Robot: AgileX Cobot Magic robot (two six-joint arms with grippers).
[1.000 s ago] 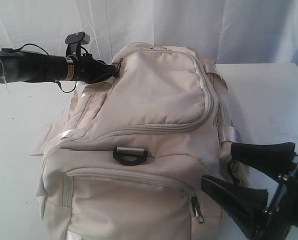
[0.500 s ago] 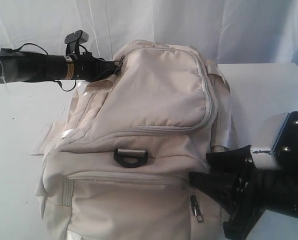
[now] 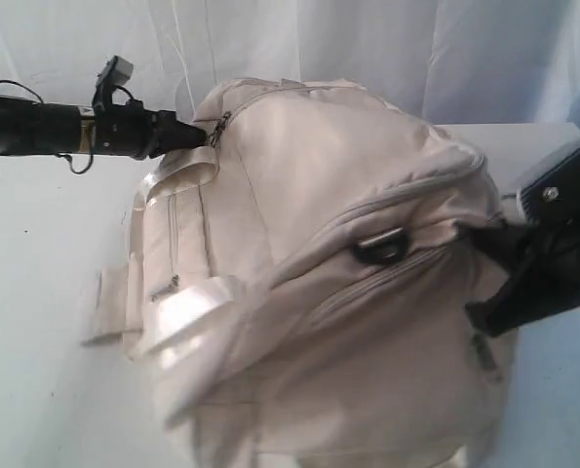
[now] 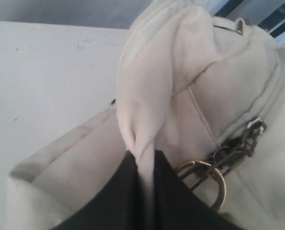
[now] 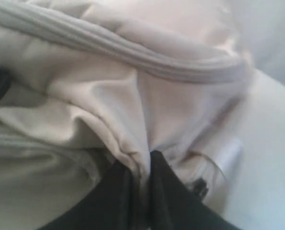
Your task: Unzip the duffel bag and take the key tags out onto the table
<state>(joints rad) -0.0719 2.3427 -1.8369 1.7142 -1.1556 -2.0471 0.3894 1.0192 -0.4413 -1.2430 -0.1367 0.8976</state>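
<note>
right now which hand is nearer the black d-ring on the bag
Right. The right hand pinches the duffel bag beside the black D-ring; the left hand grips its far end.

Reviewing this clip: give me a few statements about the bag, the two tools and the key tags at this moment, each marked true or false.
1. The left tool is shut on a fold of the duffel bag. True.
2. The right tool hangs open, clear of the bag. False: it pinches a fold of the bag's fabric.
3. The key tags lie out on the table. False: no key tags are in view.
4. A black D-ring shows on the bag in the exterior view. True.
</note>
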